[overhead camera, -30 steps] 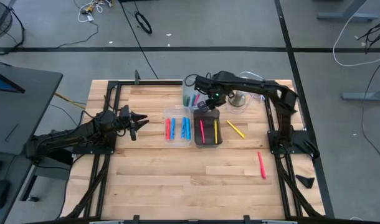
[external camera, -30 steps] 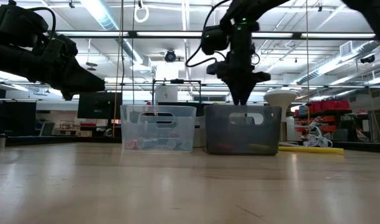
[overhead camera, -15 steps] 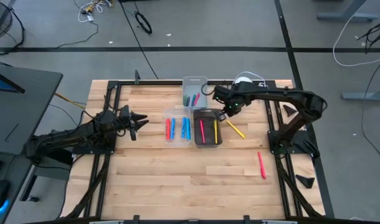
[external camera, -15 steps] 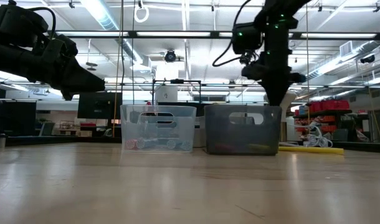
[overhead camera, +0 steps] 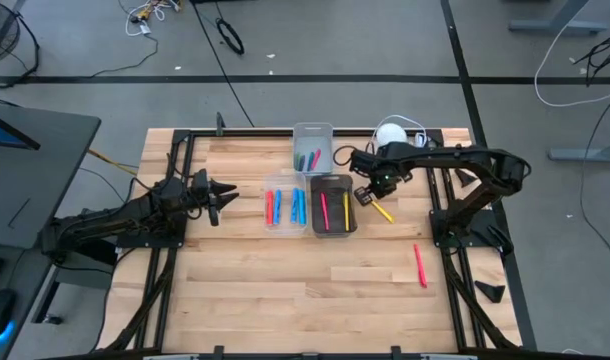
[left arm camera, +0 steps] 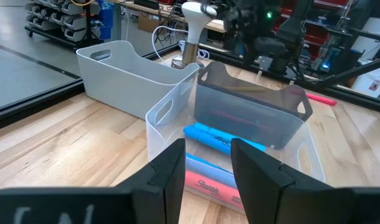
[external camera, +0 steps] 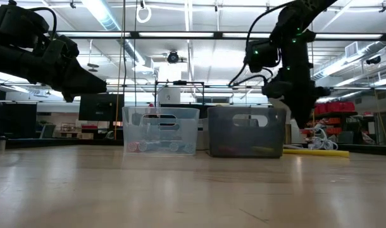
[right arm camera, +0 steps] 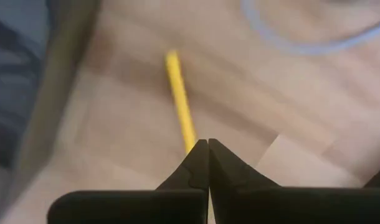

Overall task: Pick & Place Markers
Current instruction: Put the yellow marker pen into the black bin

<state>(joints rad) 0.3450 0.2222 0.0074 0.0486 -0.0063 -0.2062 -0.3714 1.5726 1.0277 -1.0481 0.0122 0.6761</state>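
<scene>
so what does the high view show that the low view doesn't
Only the high view shows the loose pink marker lying on the wood near the right arm's base, the third bin behind the other two, and the right gripper over the yellow marker. Only the low view shows the room's ceiling lights and shelves beyond the table. Both show the clear bin, the dark bin, the yellow marker and the left gripper waiting apart from the bins.

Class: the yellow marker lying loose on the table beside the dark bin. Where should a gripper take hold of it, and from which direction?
Grip the yellow marker at mid-length, coming straight down from above, fingers either side of its thin shaft. It lies flat on the wood, angled away from the dark bin, so both long sides look free.
</scene>
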